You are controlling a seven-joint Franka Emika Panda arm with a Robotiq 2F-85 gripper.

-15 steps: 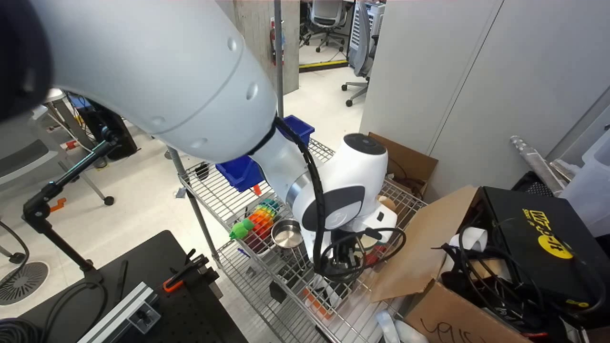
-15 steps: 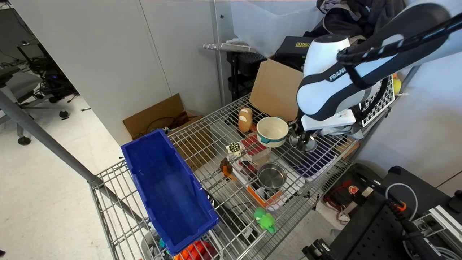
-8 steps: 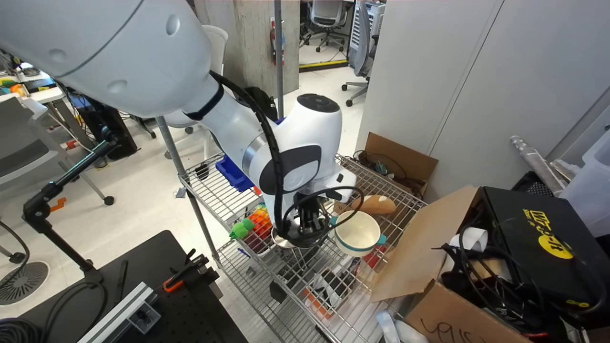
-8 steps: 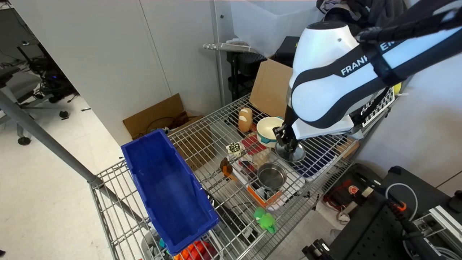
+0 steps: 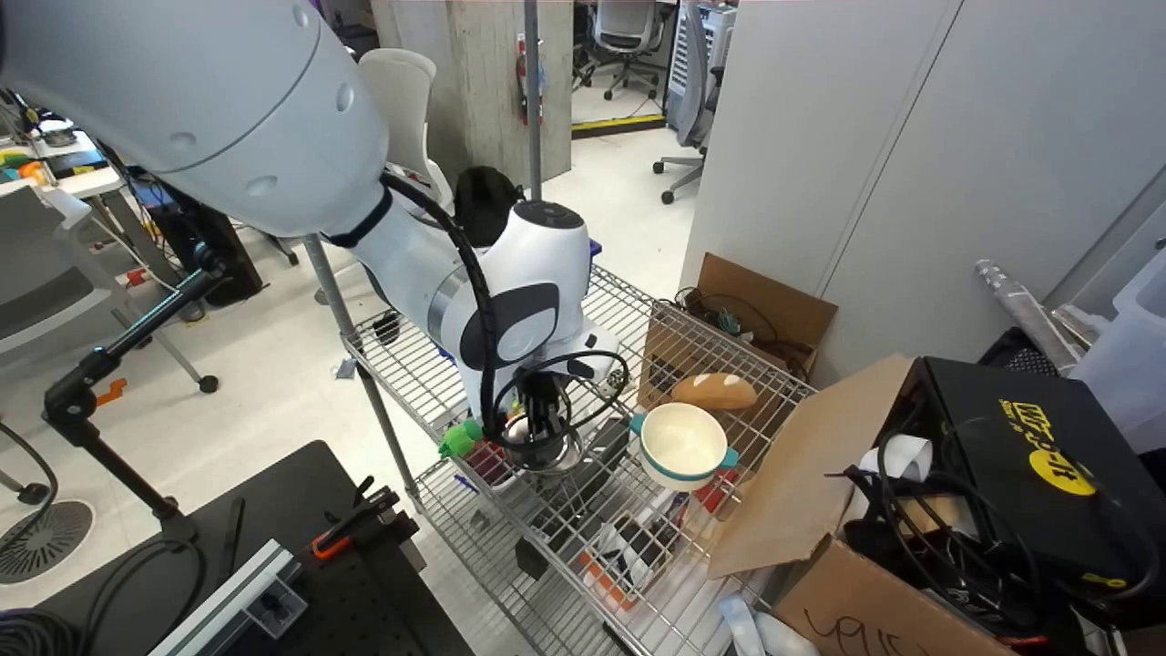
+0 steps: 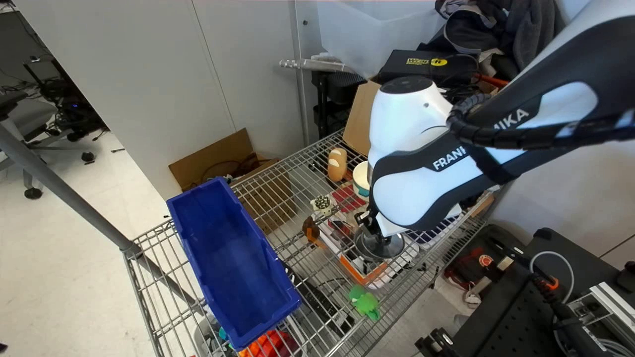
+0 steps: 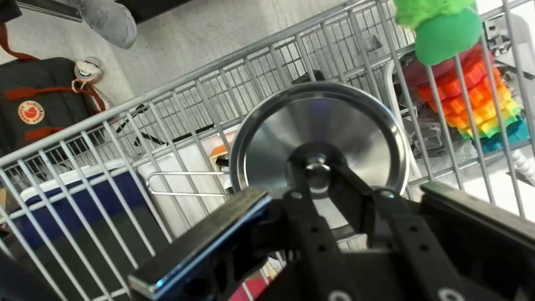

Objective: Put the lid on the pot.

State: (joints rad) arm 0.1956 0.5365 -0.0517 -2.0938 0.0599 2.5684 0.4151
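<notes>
Now nearer: lid [image 7: 319, 125] apparently over the pot [image 6: 363, 248]

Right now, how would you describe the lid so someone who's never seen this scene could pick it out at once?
In the wrist view, start from the wire shelf crossing the picture, then find the green toy at upper right. Down and left of it is the lid, a broad, shiny silver disc. Unlike its neighbours, it is pinched at its centre by the gripper.
</notes>
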